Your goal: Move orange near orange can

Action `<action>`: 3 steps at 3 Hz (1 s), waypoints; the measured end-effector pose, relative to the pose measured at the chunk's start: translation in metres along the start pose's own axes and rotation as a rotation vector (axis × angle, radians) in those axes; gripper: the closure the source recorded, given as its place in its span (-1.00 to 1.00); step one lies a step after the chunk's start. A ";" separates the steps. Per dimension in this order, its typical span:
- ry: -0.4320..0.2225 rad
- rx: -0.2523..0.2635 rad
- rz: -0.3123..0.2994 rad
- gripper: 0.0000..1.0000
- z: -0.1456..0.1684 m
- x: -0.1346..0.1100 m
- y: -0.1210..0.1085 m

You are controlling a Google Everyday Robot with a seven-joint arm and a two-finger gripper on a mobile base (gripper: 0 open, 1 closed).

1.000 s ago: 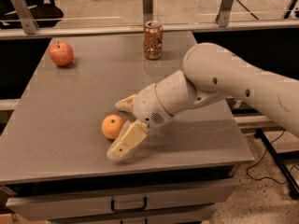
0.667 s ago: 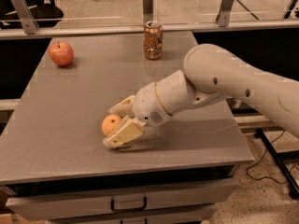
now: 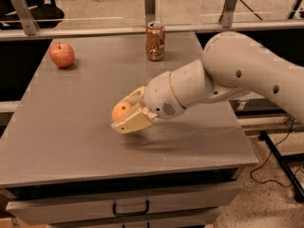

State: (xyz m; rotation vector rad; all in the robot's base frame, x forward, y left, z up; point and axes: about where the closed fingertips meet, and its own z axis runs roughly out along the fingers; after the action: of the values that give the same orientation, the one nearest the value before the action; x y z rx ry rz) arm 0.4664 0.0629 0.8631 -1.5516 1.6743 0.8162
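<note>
Camera view, left of centre: the gripper [image 3: 128, 113] clasps the orange [image 3: 120, 111] between its fingers. Open table [image 3: 71, 127] surface runs up to the orange can [image 3: 155, 41] at the far edge, top centre.

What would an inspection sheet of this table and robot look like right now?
Surface: grey table, flat, with a drawer handle below.
Job's things: orange between the gripper's fingers, mid-table; orange can upright at the far edge, well apart from it.
Clutter: red apple, far left corner.
Grippers: gripper shut on the orange, seemingly just above the table.
Cables: black cable on the floor, right.
Surroundings: railing with metal posts behind the table.
</note>
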 end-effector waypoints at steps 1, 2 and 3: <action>-0.005 0.141 -0.038 1.00 -0.060 -0.013 -0.020; -0.004 0.141 -0.038 1.00 -0.060 -0.013 -0.020; 0.013 0.176 -0.060 1.00 -0.069 -0.015 -0.028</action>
State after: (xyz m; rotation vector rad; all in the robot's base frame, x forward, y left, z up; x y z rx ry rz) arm 0.4894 0.0114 0.9144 -1.4806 1.6541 0.6119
